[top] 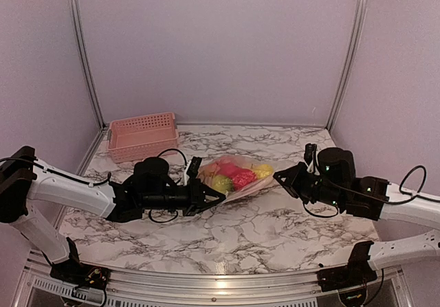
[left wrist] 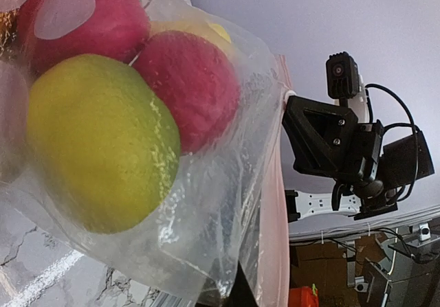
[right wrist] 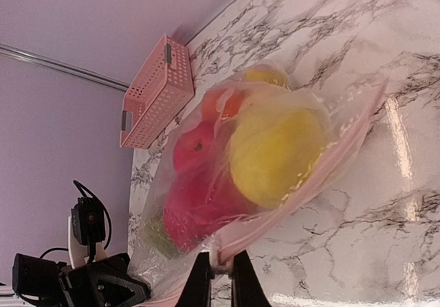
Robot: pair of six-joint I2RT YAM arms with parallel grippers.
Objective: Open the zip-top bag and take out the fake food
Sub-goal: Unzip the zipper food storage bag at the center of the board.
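Clear plastic bag [top: 234, 163] slung between the two arms, about mid-table. Belly low over the marble; can't tell if it touches. Toy food [top: 242, 178] all inside: green, red, pink, yellow, a bit of orange. Pink zip strip looks sealed along its length, and nothing is out yet.

Left gripper [top: 218, 198]: fingers pressed together on the film at the bag's left end. Right gripper [top: 278, 176]: fingers [right wrist: 199, 286] nipping the pink strip at the opposite end, with only a thin edge between them.

Risks from here:
- Both holds sit on thin, slick film. A hard pull apart could slide the strip out of the right pinch, and the loaded bag would then swing down on the left hold alone.
- If either pinch has caught both lips of the zip together, pulling only stretches the bag and the seam stays shut.
- If the zip gives suddenly with the mouth tipped down, the round fruit spills and rolls on the smooth top.
- Film may tear at a pinch point under the fruit's weight.

Surface: table [top: 275, 231] in white marble pattern with grey veins, glossy, throwing glare. Pink slatted basket [top: 142, 135] at far left, well apart from the bag.

Room: lilac walls [top: 220, 46] on three sides, metal posts [top: 347, 53] at the back corners.
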